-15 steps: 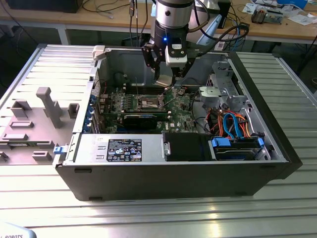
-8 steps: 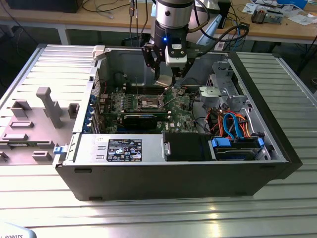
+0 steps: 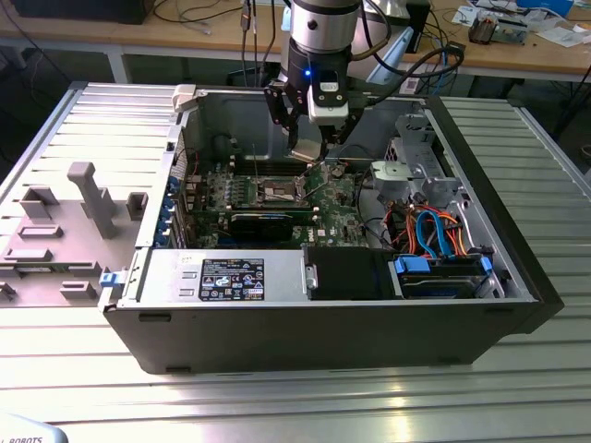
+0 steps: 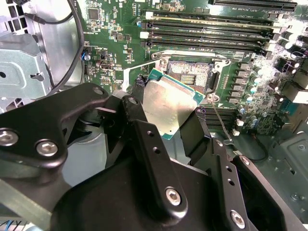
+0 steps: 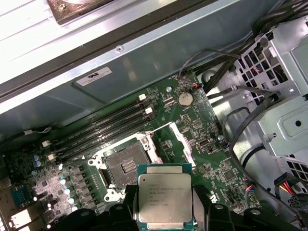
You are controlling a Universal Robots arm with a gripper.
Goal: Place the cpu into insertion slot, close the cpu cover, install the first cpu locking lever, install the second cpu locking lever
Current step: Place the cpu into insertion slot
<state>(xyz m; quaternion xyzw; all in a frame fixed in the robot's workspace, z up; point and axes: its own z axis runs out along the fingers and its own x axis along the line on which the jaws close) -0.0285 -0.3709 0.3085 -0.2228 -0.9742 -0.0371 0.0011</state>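
1. In the upper middle of the exterior view, the black 2-fingered gripper [image 3: 310,137] hangs inside the open grey metal computer case [image 3: 217,120]. It is clamped on the cpu [image 4: 168,101], a small flat square chip with a silvery-grey metal top. It pinches 2 opposite edges, and we judge this leaves the underside free to meet the socket.
2. The cpu is held above the green circuit board [image 5: 202,120], just beside the socket and not yet seated. In the first wrist view its metal top faces the camera, between the 2 dark fingers.
3. The insertion slot [image 5: 126,166], a small square socket with a dark centre and silvery rim, sits at the middle of the exterior view. It lies bare, next to the long black memory slots [image 5: 101,127].
4. The cpu cover [image 5: 182,143], a thin silvery metal frame plate, seems to stand swung up along 1 side of the socket. We take this as the reason the socket is reachable.
5. 1 thin wire locking lever [image 4: 220,124] angles up off the board near the socket, apparently unlatched.
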